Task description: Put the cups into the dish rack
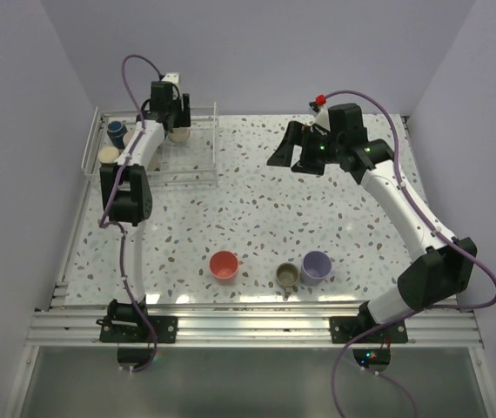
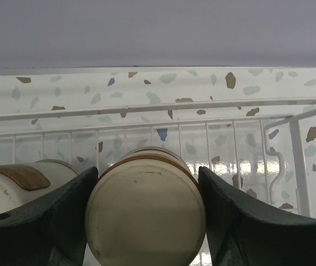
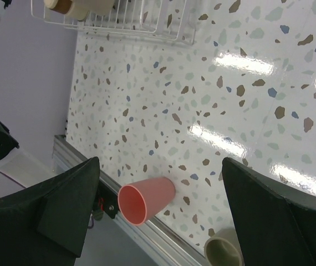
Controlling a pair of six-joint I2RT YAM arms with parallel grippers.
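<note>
No text, label, brand, number or sign can be read in any of the 3 views. The surface seen closest, the flat underside of the cream round cup with a brown band, carries no lettering or mark.

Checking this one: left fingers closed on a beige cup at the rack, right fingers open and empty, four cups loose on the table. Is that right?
Not quite. The top view shows three loose cups, not four: the red cup, the olive cup and the lavender cup. The rest stands: left fingers closed on the beige cup at the rack, right fingers open and empty.
</note>
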